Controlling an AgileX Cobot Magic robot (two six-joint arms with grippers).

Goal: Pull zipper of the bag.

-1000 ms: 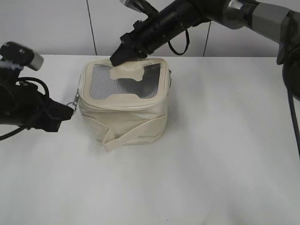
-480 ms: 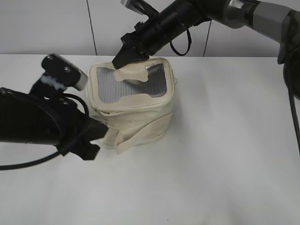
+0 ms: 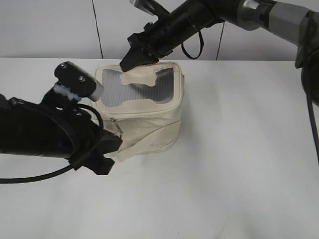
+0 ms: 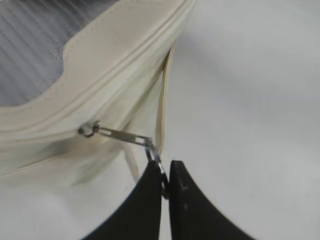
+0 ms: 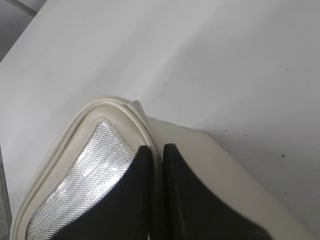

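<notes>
A cream bag [image 3: 144,127] with a silver mesh lid stands on the white table. My left gripper [image 3: 110,149] is at the bag's front left, shut on the metal zipper pull [image 4: 125,135], whose ring sits between the fingertips [image 4: 164,176]. The pull is stretched taut from the slider on the zipper seam. My right gripper [image 3: 130,60] is at the bag's back top edge, shut on the lid's cream rim [image 5: 156,150]. The bag's strap [image 3: 144,144] hangs down the front.
The white table [image 3: 239,164] stretches around the bag. A light wall panel stands behind [image 3: 60,30]. A black cable loop [image 3: 192,47] hangs from the right arm above the bag's back.
My left arm has swung from the bag's left side round to its front, dragging the zipper pull along the seam. The bag shifted and turned slightly. The right gripper held the back edge.
</notes>
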